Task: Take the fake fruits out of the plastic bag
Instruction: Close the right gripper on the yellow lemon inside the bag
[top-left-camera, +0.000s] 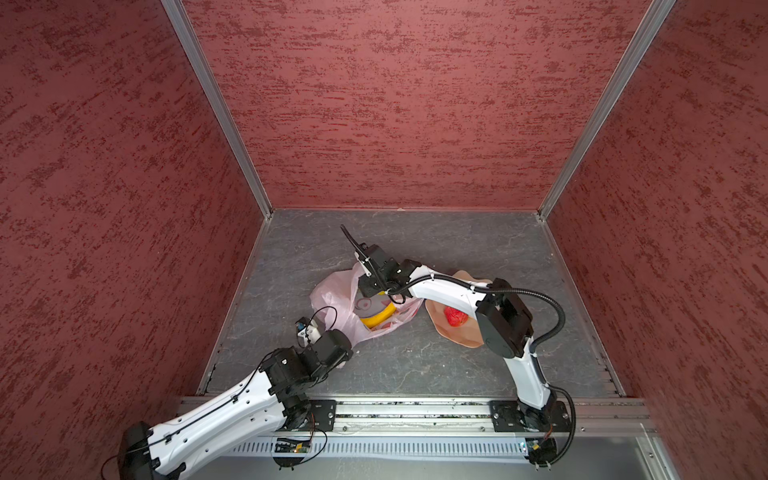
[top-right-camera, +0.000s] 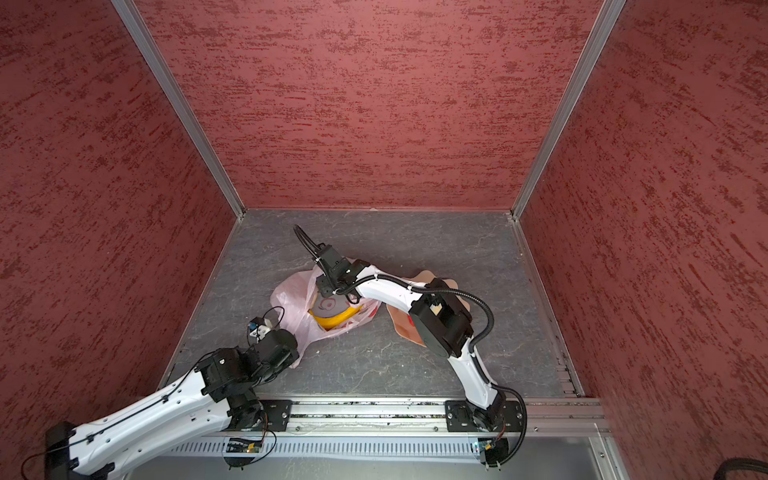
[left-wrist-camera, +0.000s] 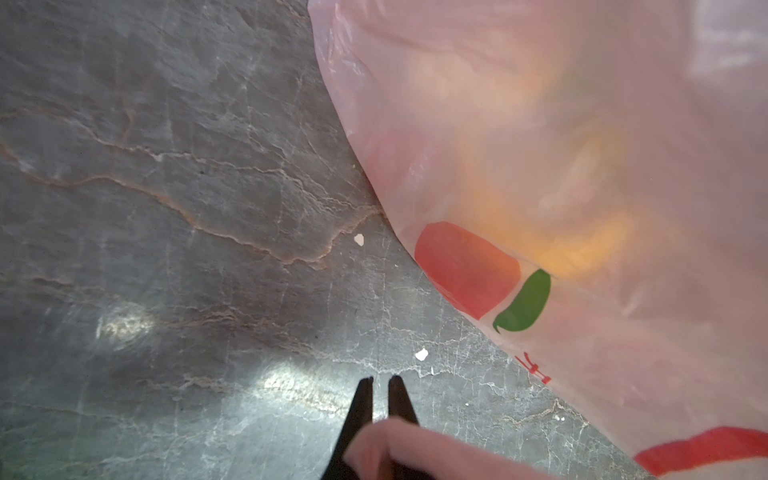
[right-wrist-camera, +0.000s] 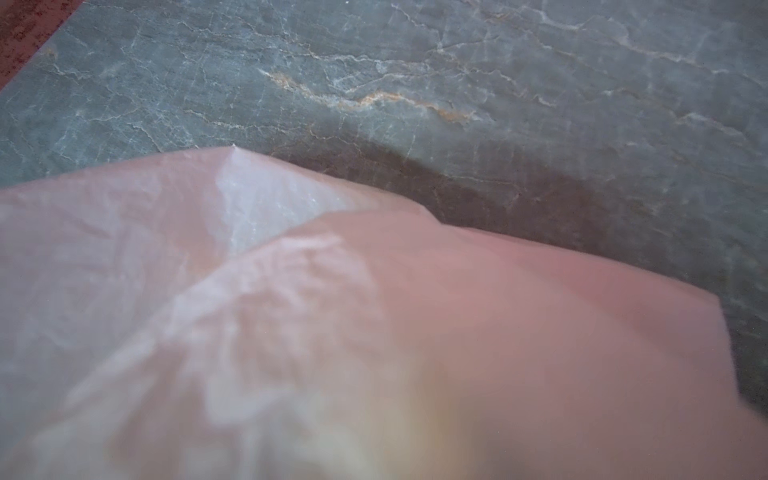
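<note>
Though nearly closed, left pincer (left-wrist-camera: 381, 380) on a plastic bag (left-wrist-camera: 540, 124) fold.

Both top views overlook the table (top-left-camera: 415, 365); wrist views hug the plastic bag (left-wrist-camera: 540, 124).

Enclosed on three sides by dark red walls (top-left-camera: 395, 104), mottled and streaked in a deeper red; joined at the two rear corners by slanting aluminium profiles (top-left-camera: 219, 108). Floored with a grey work surface (top-left-camera: 457, 241), veined like marble in white and rust. Bounded at the near edge by a metal rail (top-left-camera: 415, 409) over a slotted grey strip (top-left-camera: 415, 448). Scattered with small white flecks (left-wrist-camera: 358, 239) and pale glare patches (left-wrist-camera: 120, 328) in the left wrist view.
</note>
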